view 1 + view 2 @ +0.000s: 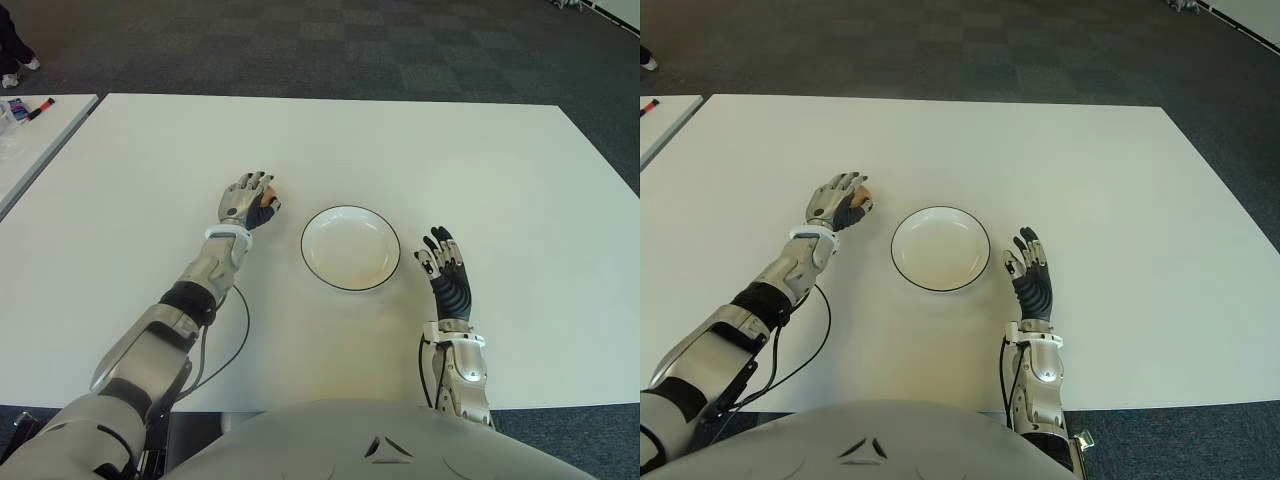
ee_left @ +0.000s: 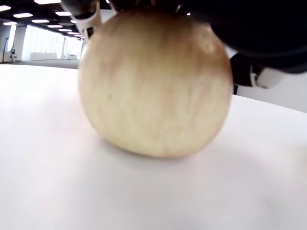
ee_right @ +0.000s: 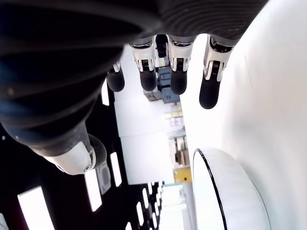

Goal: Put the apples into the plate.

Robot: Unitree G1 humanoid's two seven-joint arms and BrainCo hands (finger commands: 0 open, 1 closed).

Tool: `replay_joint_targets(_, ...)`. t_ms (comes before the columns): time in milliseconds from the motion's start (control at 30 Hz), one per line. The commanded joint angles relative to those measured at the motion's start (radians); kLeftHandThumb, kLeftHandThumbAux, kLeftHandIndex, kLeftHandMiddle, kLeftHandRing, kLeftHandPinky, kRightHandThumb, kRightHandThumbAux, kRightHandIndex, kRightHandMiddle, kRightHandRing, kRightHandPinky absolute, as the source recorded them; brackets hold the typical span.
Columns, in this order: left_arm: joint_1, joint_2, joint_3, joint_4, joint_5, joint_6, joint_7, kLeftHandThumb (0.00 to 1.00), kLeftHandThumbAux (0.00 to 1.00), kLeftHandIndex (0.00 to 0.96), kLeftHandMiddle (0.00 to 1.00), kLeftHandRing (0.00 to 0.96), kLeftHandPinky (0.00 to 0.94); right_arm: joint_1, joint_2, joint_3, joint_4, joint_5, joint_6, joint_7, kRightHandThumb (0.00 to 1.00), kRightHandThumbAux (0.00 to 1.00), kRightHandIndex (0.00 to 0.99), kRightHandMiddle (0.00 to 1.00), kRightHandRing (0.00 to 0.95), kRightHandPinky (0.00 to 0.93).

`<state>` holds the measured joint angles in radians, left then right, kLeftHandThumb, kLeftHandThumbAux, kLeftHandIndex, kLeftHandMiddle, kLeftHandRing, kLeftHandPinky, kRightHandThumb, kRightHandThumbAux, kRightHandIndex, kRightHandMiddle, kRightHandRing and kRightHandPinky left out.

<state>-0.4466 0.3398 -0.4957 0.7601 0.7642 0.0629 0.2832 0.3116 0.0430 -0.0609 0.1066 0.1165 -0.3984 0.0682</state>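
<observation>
A pale yellow-red apple (image 2: 153, 81) stands on the white table (image 1: 480, 170), a little left of the plate. My left hand (image 1: 252, 200) is beside it, turned sideways, fingers nearly fully spread; only a sliver of the apple (image 1: 269, 192) shows in the eye views. The white plate (image 1: 318, 262) with a dark rim holds nothing and sits at the table's middle. My right hand (image 1: 443, 262) shows just right of the plate, fingers straight and spread, holding nothing. The plate's rim (image 3: 204, 167) appears close by in the right wrist view.
A second white table (image 1: 40, 135) stands at the far left with a red-and-black marker (image 1: 40, 108) on it. Dark carpet (image 1: 350, 50) lies beyond the far edge. A black cable (image 1: 235, 340) loops beside my left forearm.
</observation>
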Motion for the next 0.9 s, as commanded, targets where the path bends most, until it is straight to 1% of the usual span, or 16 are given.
replay_joint_targets(33,0.036,-0.023,-0.042,0.048,-0.004,-0.013,-0.089,0.634,0.213,0.000,0.000,0.052,0.254,0.003,0.000,0.000,-0.002,-0.006,0.015,-0.005,0.375,0.627,0.043,0.028,0.077,0.209)
replay_joint_targets(267,0.035,-0.024,-0.033,0.047,-0.020,-0.029,-0.102,0.651,0.215,0.000,0.000,0.056,0.264,0.002,-0.001,-0.005,-0.003,0.006,0.019,-0.001,0.384,0.624,0.044,0.025,0.074,0.209)
replay_joint_targets(667,0.029,-0.027,-0.014,0.057,-0.058,-0.059,-0.116,0.669,0.219,0.000,0.000,0.039,0.236,-0.001,0.009,-0.014,0.002,0.035,0.002,0.006,0.407,0.625,0.057,0.037,0.079,0.216)
replay_joint_targets(900,0.023,-0.024,-0.017,0.061,-0.072,-0.066,-0.140,0.653,0.210,0.000,0.000,0.005,0.188,-0.005,0.015,-0.018,0.009,0.051,-0.012,0.014,0.420,0.627,0.065,0.045,0.087,0.224)
